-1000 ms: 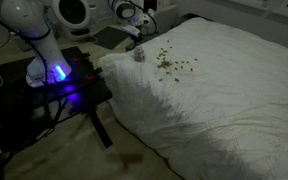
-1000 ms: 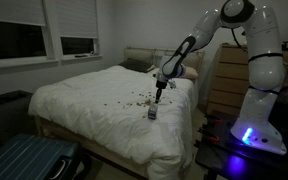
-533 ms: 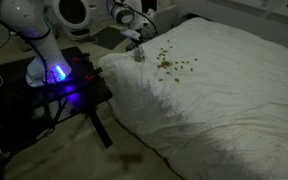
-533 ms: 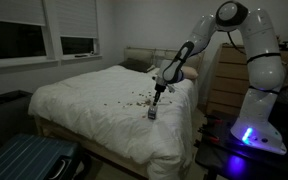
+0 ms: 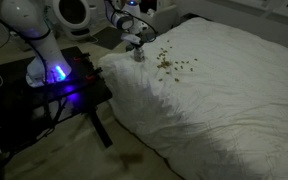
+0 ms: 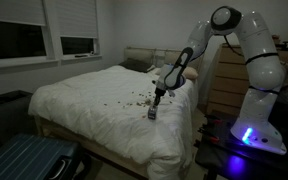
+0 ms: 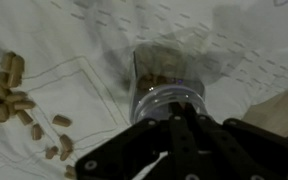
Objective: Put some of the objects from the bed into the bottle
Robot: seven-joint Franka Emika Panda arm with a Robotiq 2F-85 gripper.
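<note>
arm (image 6: 192,52) stretched out, end effector (image 6: 158,98) pointing down, closed.

In an exterior view you see a large dark window (image 6: 14,40) with a smaller window (image 6: 81,46) beside it, a wooden dresser (image 6: 224,85) at the right, and a blue ridged case (image 6: 29,160) low left. A dark stain (image 5: 129,158) marks the floor.

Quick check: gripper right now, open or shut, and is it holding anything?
Gripper: shut, fingertips right over the mouth of the bottle; something small is most likely pinched between them.
</note>
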